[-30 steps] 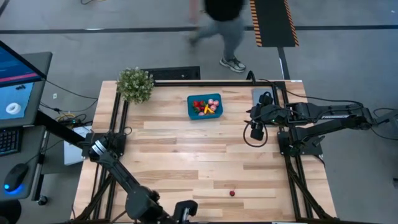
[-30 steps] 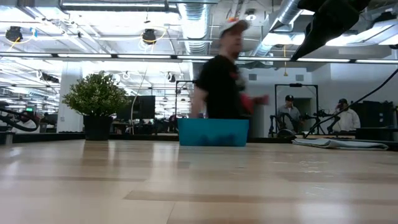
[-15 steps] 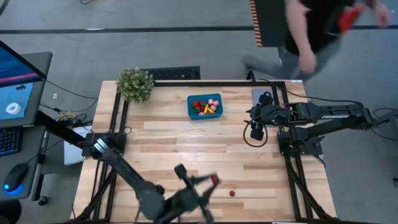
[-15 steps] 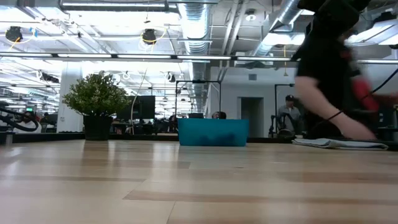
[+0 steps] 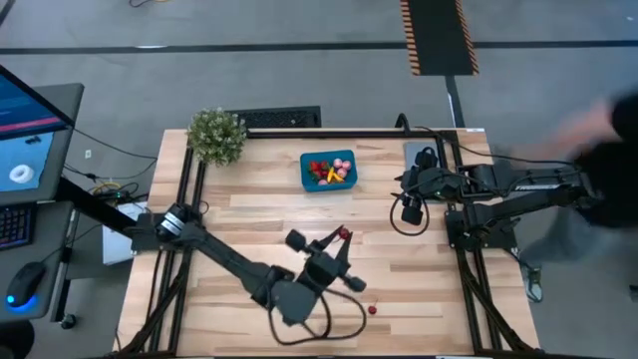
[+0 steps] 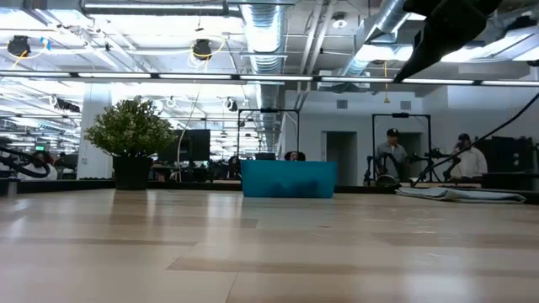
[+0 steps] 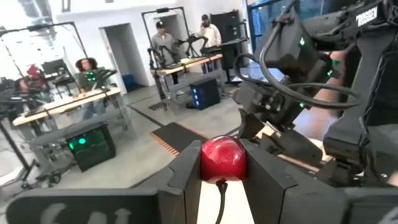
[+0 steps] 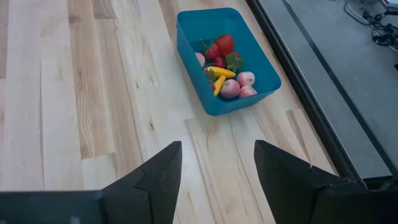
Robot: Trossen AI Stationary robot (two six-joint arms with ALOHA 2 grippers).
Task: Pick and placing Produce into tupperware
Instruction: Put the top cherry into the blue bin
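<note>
— left gripper (image 5: 342, 237): where is it, and what has it got?
— above mid-table in the high view, fingers clamped on a dark red cherry (image 7: 222, 158). the left wrist view shows it best: the cherry sits pinched between the two dark fingers (image 7: 186, 177), stem hanging down. from above it is only a red speck at the tip.
— any other produce loose?
— one more cherry (image 5: 372, 309) lies on the table (image 5: 259, 219) near the front edge, just beside the left arm's cable loop, well apart from the tub. only the high view shows it.
— and the tub?
— teal tub (image 5: 328, 171) stands toward the far edge, between the plant (image 5: 216, 135) and the right arm. the right wrist view looks down into it (image 8: 227, 59): strawberries (image 8: 224, 45), a yellow piece (image 8: 219, 72) and pink pieces (image 8: 238, 84). the low view gives only its blue wall (image 6: 288, 179), contents hidden.
— right gripper?
— right gripper (image 5: 411, 211) waits at the right side of the table, jaws spread wide with nothing between them, clear in its own wrist view (image 8: 214, 171).
— anything else?
— a blurred person (image 5: 598, 150) at the right edge in the high view; the low view shows people (image 6: 467, 160) seated far back in the room.
</note>
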